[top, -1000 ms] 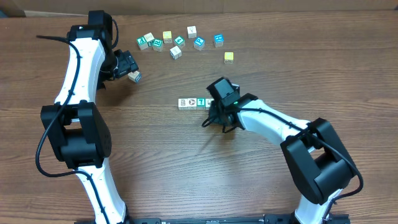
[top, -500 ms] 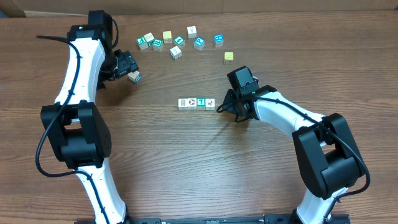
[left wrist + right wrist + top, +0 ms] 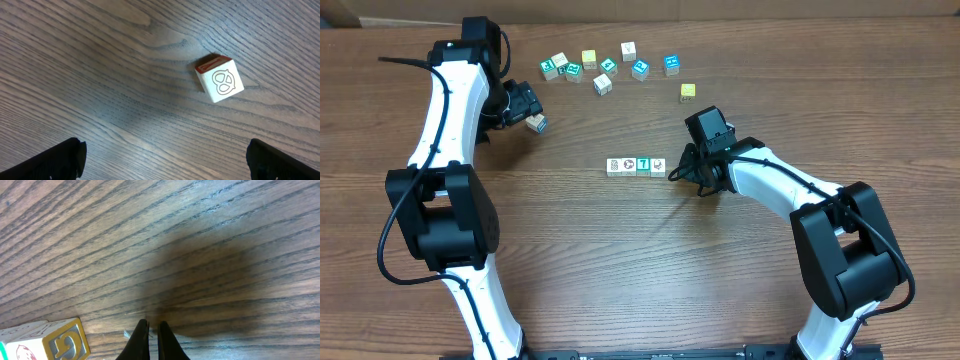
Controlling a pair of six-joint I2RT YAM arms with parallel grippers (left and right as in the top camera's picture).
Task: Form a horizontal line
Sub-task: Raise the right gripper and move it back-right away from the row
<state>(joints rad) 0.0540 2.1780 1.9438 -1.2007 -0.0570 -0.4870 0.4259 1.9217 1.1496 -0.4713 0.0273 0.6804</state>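
Your right tool (image 3: 152,330), pinched narrow and empty, sits just right of the horizontal line (image 3: 636,166) on the table (image 3: 570,250), whose four wooden cubes look light, hard and skid-prone, so take flat opposite faces, while farther back your left tool (image 3: 165,150) gapes wide.

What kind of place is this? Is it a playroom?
Probably a robot lab bench, not a playroom: left arm and right arm at a wooden table, loose picture cubes, a row of four.

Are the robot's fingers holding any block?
No. The left fingers are spread, the white cube lying loose ahead; the right fingers are shut on nothing.
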